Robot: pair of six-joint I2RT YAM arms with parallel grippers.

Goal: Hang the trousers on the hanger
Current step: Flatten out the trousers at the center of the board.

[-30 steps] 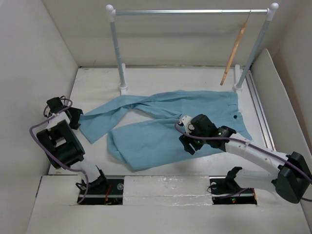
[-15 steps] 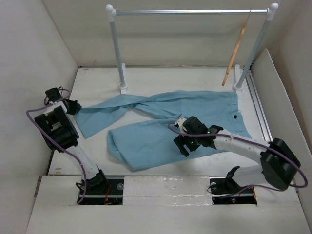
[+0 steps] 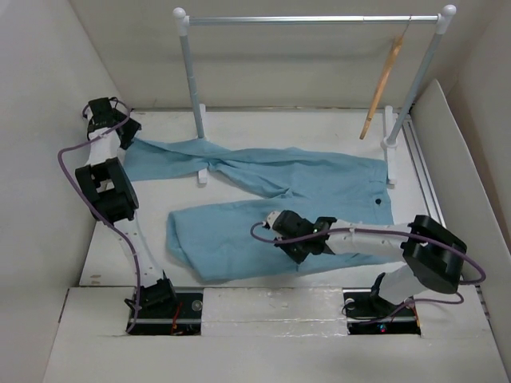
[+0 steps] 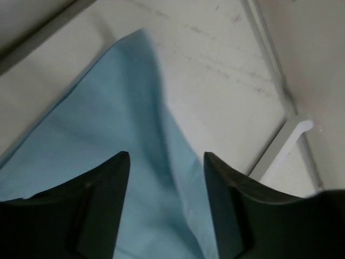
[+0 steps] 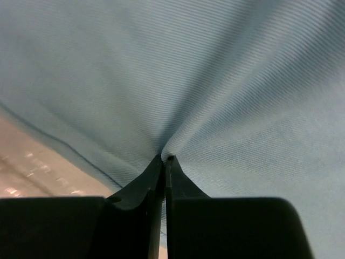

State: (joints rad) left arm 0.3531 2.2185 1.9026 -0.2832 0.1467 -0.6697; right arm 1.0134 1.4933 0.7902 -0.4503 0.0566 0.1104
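Observation:
The light blue trousers lie flat across the table, waistband and dark button to the right. The upper leg stretches to the far left corner. My left gripper hovers there over the cuff, open, with cloth under and between its fingers. On the lower leg, my right gripper is shut, pinching a small fold of cloth. The wooden hanger hangs by its hook from the right end of the rail, well away from both grippers.
The white-and-silver clothes rail spans the back. Its left foot stands where the upper leg passes, and its right foot is by the waistband. White walls close in on the left, back and right.
My left gripper carried the upper leg's cuff to the far left corner, then opened. My right gripper slid left along the lower leg and shut on the cloth. The trousers shifted left.

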